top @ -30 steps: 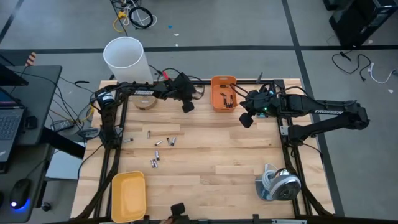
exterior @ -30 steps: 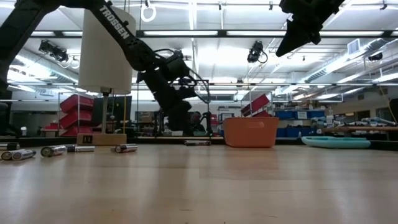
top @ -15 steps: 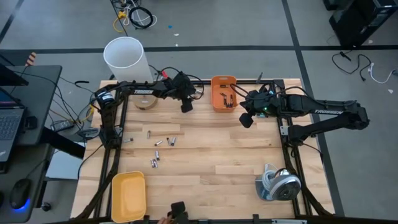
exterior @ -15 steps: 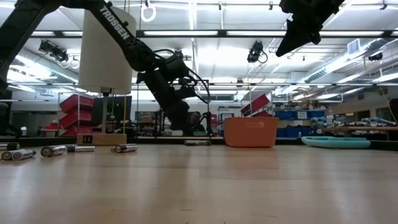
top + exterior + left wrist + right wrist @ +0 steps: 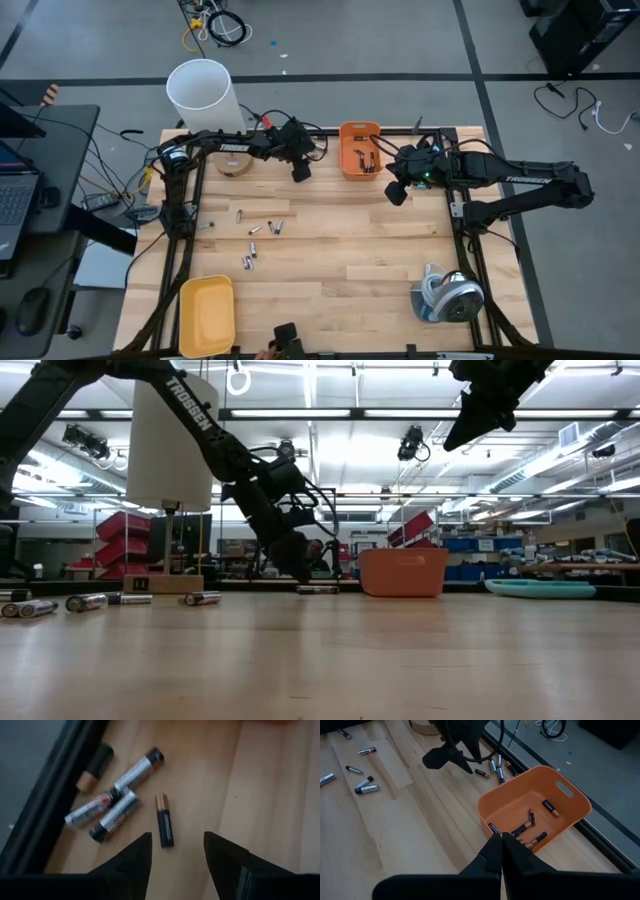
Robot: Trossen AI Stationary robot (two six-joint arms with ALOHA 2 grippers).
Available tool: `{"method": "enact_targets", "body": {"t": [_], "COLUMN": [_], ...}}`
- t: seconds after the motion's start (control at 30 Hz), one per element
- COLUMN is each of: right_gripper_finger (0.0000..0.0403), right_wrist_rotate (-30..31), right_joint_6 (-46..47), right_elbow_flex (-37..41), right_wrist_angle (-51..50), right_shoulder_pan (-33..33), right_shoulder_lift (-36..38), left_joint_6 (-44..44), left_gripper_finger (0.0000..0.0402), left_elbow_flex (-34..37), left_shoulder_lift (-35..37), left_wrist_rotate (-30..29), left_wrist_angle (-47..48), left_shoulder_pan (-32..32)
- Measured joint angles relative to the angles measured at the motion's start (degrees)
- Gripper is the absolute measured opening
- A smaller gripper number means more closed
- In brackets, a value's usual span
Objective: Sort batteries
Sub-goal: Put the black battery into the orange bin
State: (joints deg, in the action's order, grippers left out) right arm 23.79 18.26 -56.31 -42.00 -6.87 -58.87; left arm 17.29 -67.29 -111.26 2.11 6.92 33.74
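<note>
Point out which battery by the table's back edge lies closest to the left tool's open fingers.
The small black battery with the copper end, lying alone, right ahead of the left tool. The three silver batteries and the black-and-copper one lie farther off, toward the black frame.

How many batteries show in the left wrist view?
5: a black battery just ahead of the open fingers, three silver ones beside it, and a dark one against the frame. Others may lie out of view.
</note>
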Motion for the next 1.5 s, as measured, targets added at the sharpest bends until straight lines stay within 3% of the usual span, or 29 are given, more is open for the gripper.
{"method": "enact_targets", "body": {"t": [0.83, 1.0, 1.27, 1.5], "right_gripper_finger": [0.0, 0.0, 0.0, 0.0], "right_wrist_rotate": [0.02, 0.02, 0.05, 0.07], "right_joint_6": [0.15, 0.12, 0.1, 0.13], "right_elbow_flex": [0.0, 0.0, 0.0, 0.0], "right_wrist_angle": [0.39, 0.39, 0.37, 0.37], "right_shoulder_pan": [-0.04, -0.04, -0.04, -0.04], "right_shoulder_lift": [0.0, 0.02, 0.01, 0.0], "left_joint_6": [-1.36, -1.47, -1.5, -2.69], "left_gripper_finger": [0.0178, 0.0137, 0.002, 0.001], "left_elbow_flex": [-0.08, -0.08, -0.08, -0.08], "left_shoulder_lift": [-3.4, -3.44, -3.5, -3.55], "left_wrist_rotate": [-0.3, 0.03, -0.18, -1.07], "left_wrist_angle": [-1.69, -1.56, -1.38, -1.15], "left_shoulder_pan": [0.31, 0.35, 0.33, 0.47]}}
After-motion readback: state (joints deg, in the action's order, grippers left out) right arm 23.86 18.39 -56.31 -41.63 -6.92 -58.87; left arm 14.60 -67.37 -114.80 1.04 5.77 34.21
